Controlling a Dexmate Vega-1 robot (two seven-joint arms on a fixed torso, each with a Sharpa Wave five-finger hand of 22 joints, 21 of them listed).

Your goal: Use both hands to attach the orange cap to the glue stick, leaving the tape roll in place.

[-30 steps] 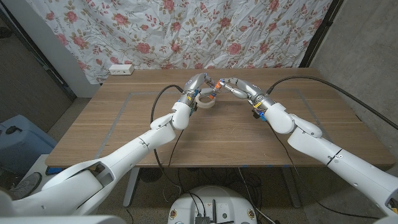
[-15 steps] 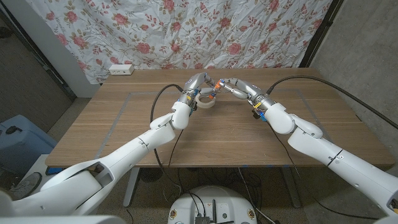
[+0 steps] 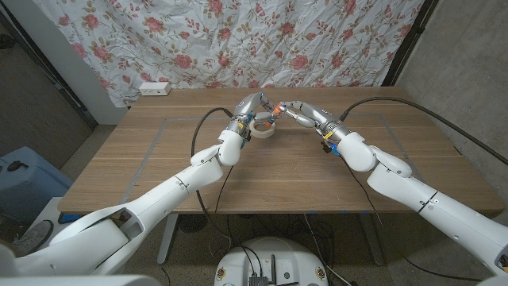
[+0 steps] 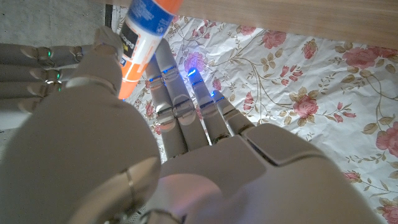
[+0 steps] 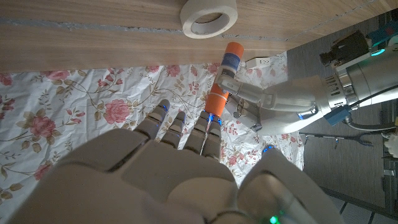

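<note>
Over the far middle of the table my two hands meet fingertip to fingertip. My left hand (image 3: 251,107) grips the glue stick (image 5: 229,62) by its blue and white body, also seen from the left wrist as the glue stick (image 4: 144,22). My right hand (image 3: 300,110) is part open, with the orange cap (image 5: 217,99) at its fingertips. The cap sits in line with the stick, touching its end. The white tape roll (image 3: 262,127) lies on the table just below the hands, untouched; the right wrist shows this tape roll (image 5: 210,17) lying flat.
A white power strip (image 3: 154,88) lies at the table's back left edge. A floral curtain (image 3: 262,40) hangs behind the table. Thin tape lines (image 3: 151,143) mark a rectangle on the wood. A blue container (image 3: 20,179) stands on the floor to the left.
</note>
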